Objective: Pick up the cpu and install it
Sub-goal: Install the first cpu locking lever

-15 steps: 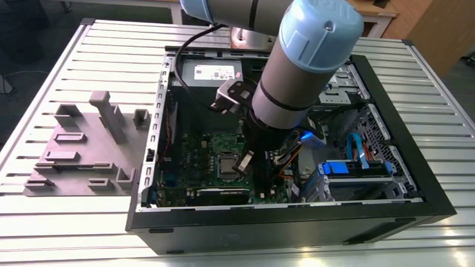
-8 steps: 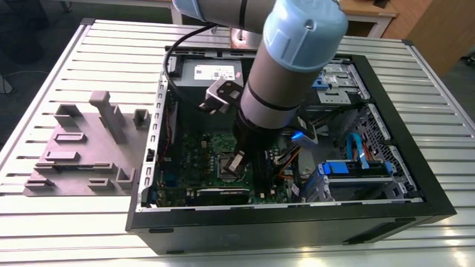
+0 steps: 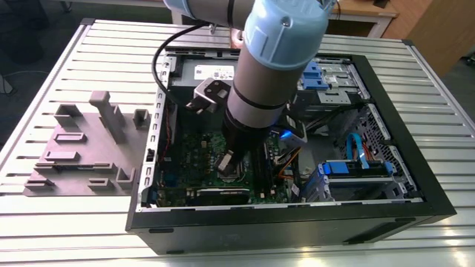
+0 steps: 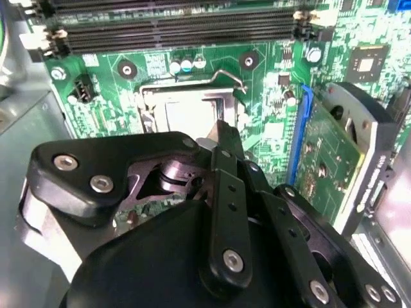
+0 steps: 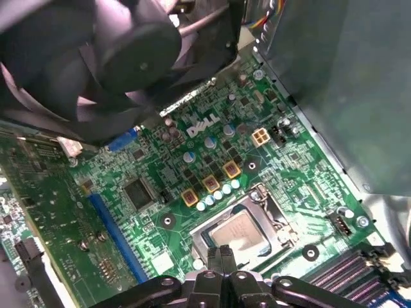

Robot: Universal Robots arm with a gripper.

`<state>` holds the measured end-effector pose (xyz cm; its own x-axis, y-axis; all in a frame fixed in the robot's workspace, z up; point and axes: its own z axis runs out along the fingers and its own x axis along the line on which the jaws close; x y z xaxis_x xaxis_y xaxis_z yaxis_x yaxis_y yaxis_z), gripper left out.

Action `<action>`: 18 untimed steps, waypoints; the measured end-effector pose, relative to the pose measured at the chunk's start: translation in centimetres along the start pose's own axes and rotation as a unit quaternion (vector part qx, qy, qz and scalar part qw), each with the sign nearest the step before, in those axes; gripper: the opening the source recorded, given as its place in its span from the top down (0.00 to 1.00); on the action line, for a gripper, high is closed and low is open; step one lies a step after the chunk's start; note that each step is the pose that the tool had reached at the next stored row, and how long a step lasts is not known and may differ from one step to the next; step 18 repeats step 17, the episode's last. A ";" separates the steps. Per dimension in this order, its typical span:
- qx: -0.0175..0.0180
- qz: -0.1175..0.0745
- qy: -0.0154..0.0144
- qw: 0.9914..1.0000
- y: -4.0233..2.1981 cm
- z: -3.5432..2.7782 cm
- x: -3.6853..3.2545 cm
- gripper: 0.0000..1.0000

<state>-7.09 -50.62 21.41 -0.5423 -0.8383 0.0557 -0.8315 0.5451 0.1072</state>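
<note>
One cpu [image 5: 239, 232] sits in socket [image 5: 273, 218] just beyond my fingertips [image 5: 221, 255], pressed together, empty. Light, stiff, fragile underside; hold by edges.

One computer case [image 3: 297, 222] lies open on one slatted tabletop [image 3: 74, 222], holding one green motherboard [image 5: 192, 167] with one cpu [image 5: 239, 232] in its socket. One grey fixture plate [image 3: 82, 150] lies beside it. One arm [image 3: 260, 72] reaches in.

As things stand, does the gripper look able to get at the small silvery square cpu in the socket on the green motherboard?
Probably yes: the gripper hangs right over the small silvery square cpu in the open metal socket frame, and nothing stands between them.
</note>
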 end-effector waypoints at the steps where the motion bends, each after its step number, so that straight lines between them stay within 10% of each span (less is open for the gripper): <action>1: 0.000 0.000 0.000 1.000 0.05 -0.28 -0.02 0.90; 7: 0.000 0.000 -0.001 1.000 0.34 -2.52 0.03 0.90; 18: 0.000 0.000 -0.001 1.000 0.35 -2.62 0.04 0.90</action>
